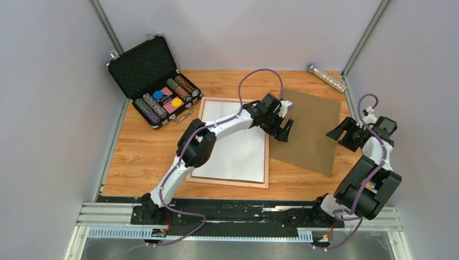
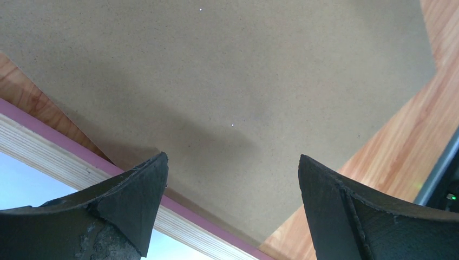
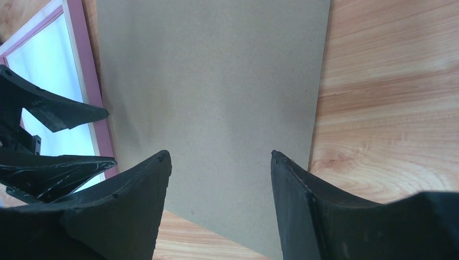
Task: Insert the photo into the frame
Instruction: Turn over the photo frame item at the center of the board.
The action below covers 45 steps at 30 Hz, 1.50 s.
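**Top external view.** The frame (image 1: pixel 227 181) lies flat at the centre of the table (image 1: pixel 141 151). A blank pale sheet fills its opening. It reads as the photo (image 1: pixel 238 149), but no printed side shows. A brown backing board (image 1: pixel 308 130) lies to the right of the frame, with its left edge against the frame's right rail. The left gripper (image 1: pixel 284 130) hangs over that edge with its fingers spread and nothing between them. The right gripper (image 1: pixel 338 132) is over the board's right edge, also spread and empty. Only this view shows the black case (image 1: pixel 154 81) at the far left.

**Left wrist view.** The left gripper (image 2: pixel 231 157) is wide open and holds nothing. Below it are the backing board (image 2: pixel 227 70) and the frame (image 2: pixel 54 151), whose rail shows a pink outer strip and a light wood step. The photo (image 2: pixel 21 179) appears pale blue here. Whether the board rests on the rail or only touches it cannot be told.

**Right wrist view.** The right gripper (image 3: pixel 220 154) is partly open above the backing board (image 3: pixel 216 81). At the left are the frame (image 3: pixel 89 81), the photo (image 3: pixel 48 70) and the left gripper (image 3: pixel 108 136).
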### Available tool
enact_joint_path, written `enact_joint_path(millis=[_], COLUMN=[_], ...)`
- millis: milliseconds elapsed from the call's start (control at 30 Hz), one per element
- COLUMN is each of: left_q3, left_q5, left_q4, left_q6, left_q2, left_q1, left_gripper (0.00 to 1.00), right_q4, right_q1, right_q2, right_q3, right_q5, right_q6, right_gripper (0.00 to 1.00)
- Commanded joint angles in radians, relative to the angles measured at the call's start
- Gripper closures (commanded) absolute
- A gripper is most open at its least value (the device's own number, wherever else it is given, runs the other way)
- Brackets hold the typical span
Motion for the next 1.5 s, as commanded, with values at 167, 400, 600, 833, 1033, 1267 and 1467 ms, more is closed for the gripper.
enact_joint_path(millis=[167, 400, 600, 833, 1033, 1267, 1467], left_q3=[-0.038, -0.08, -0.129, -0.177, -0.117, 0.048, 0.157], left_q5=[-0.201, -0.291, -0.313, -0.303, -0.279, -0.332, -0.37], left_q4=[-0.072, -0.071, -0.065, -0.055, -0.064, -0.112, -0.123], left_q6=[0.054, 0.053, 0.046, 0.026, 0.017, 0.035, 0.074], left_q2=[-0.038, -0.065, -0.096, -0.143, -0.109, 0.011, 0.087], left_q1=[-0.002, -0.002, -0.002, -0.002, -0.003, -0.005, -0.006], left_gripper=[0.02, 0.02, 0.02, 0.02, 0.02, 0.01, 0.01], right_q4=[-0.001, -0.002, -0.001, -0.004, -0.003, -0.009, -0.016], right_q1=[-0.005, -0.006, -0.006, -0.007, -0.004, 0.008, 0.009], right_q2=[0.007, 0.009, 0.013, 0.022, 0.037, 0.057, 0.062], right_q3=[0.013, 0.012, 0.015, 0.017, 0.024, 0.043, 0.042], right_q5=[-0.016, -0.021, -0.022, -0.028, -0.006, 0.022, 0.004], right_q6=[-0.023, -0.022, -0.024, -0.025, -0.028, -0.033, -0.033], right_gripper=[0.34, 0.34, 0.34, 0.34, 0.35, 0.35, 0.35])
